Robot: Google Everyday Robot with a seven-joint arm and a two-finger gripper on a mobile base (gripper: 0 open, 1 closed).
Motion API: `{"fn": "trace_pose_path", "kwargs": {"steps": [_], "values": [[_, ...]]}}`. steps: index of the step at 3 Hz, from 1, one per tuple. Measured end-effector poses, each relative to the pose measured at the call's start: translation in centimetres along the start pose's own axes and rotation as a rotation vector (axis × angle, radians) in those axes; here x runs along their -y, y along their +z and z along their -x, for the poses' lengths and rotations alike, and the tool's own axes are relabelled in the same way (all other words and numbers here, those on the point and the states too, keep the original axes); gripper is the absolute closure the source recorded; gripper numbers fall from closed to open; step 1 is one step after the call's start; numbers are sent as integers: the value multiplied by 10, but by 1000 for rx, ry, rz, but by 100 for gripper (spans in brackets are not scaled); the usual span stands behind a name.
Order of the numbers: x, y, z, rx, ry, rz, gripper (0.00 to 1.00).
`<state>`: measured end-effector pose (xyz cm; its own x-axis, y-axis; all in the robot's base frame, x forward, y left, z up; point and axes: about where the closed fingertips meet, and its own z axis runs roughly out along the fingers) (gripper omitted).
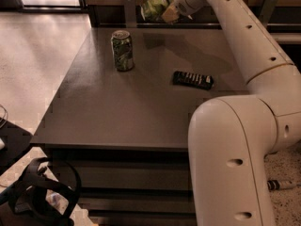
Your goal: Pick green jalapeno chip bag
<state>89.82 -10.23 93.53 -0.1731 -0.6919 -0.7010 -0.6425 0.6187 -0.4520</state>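
At the top centre of the frame the gripper [170, 14] hangs above the far edge of the table [117, 121], its jaws clenched on the green chip bag [154, 6], which is held off the surface. A green can [122, 50] stands upright toward the upper left. A dark bar [193, 79] lies flat at mid-right, well apart from it.
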Motion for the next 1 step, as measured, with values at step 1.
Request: {"fn": "trace_pose_path", "kwargs": {"steps": [1], "values": [[13,-23,17,23,-22,-45,100]]}}
